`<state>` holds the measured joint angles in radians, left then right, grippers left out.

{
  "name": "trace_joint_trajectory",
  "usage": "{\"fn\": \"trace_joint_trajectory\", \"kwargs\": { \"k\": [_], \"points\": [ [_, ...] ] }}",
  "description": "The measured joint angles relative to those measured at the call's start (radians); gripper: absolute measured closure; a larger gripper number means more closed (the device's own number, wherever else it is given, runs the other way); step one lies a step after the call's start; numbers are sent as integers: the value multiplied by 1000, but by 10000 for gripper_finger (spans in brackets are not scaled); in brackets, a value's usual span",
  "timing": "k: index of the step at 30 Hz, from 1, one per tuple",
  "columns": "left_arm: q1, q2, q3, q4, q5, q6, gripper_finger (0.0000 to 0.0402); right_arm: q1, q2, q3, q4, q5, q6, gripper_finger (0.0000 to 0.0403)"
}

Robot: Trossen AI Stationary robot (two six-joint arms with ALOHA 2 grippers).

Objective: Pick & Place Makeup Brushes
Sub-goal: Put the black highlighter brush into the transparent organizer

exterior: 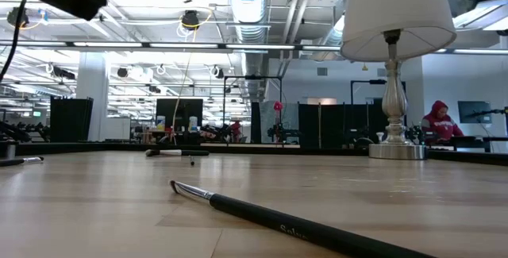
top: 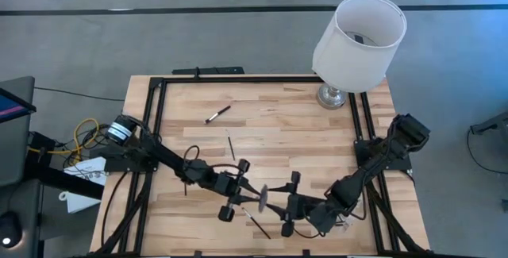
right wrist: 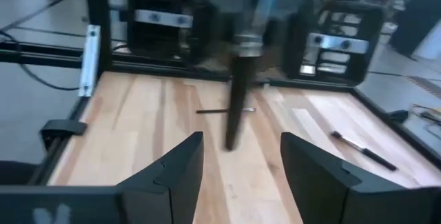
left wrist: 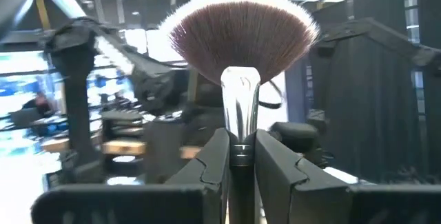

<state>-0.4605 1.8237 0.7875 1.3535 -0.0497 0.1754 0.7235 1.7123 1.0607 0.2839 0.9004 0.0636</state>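
**Fan brush mid-air between two arms: handover risk**

The left end effector is pinching the fan brush at its silver ferrule, held above the front middle of the counter. The right end effector stands spread just beside it, with the brush's dark handle hanging ahead of its fingers.

Risks, as I judge them:
- The grip sits high on a smooth ferrule; a nudge from the right arm could tilt or slip the brush.
- If the left lets go before the right closes, the brush drops onto the counter.
- The two arms are crowded; a collision is possible.

Hard to make out: the handle's end is blurred in the right wrist view. Other brushes lie scattered; I cannot count them reliably. The lamp stands well apart.
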Motion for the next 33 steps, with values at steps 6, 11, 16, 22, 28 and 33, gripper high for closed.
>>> {"fn": "trace_joint_trajectory", "kwargs": {
  "k": [6,11,16,22,28,33],
  "points": [
    [3,58,48,-1,25,0,351,1,0,0,19,-9,-16,206],
    [12,58,49,1,24,0,351,-10,0,0,48,-12,-17,205],
    [14,58,49,1,25,0,351,-39,3,0,114,-80,-35,211],
    [10,58,49,0,19,-4,351,-67,10,0,87,-96,-7,233],
    [9,57,49,-2,20,-5,350,-35,10,0,93,-62,-55,300],
    [13,56,51,-20,15,-45,336,13,10,0,80,42,-72,368]
  ]
}}
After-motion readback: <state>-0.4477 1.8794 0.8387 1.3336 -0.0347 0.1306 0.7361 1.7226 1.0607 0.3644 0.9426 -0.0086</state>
